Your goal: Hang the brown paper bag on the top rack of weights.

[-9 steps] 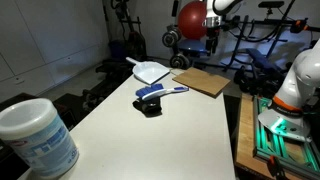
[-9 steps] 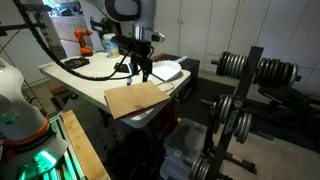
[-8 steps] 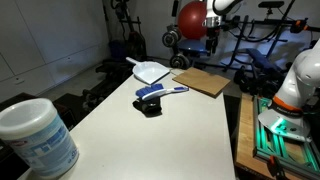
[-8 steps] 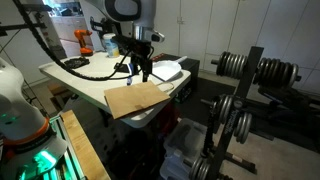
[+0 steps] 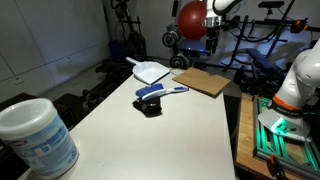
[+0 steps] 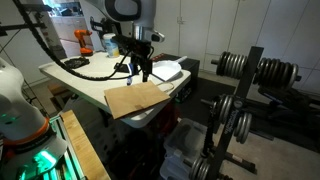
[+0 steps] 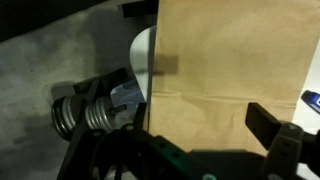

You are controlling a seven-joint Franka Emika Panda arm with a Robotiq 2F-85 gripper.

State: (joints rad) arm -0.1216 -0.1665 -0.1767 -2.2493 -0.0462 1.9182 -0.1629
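The brown paper bag point(image 5: 203, 81) lies flat on the white table's far end, its corner overhanging the edge point(image 6: 136, 99). My gripper point(image 6: 144, 73) hangs high above the bag, fingers open and empty. In the wrist view the bag point(image 7: 225, 55) fills the upper right, with my open jaws point(image 7: 205, 135) spread over its lower edge. The weight rack point(image 6: 236, 105) stands on the floor beside the table, with dumbbells point(image 6: 235, 64) on its top row. Weights also show in the wrist view point(image 7: 85, 112).
A white dustpan point(image 5: 150, 72) and a blue-handled brush point(image 5: 160, 93) lie on the table point(image 5: 170, 135). A white tub point(image 5: 35, 140) stands in the near corner. A red ball point(image 5: 190, 17) and exercise gear are behind. A plastic bin point(image 6: 185, 152) sits on the floor.
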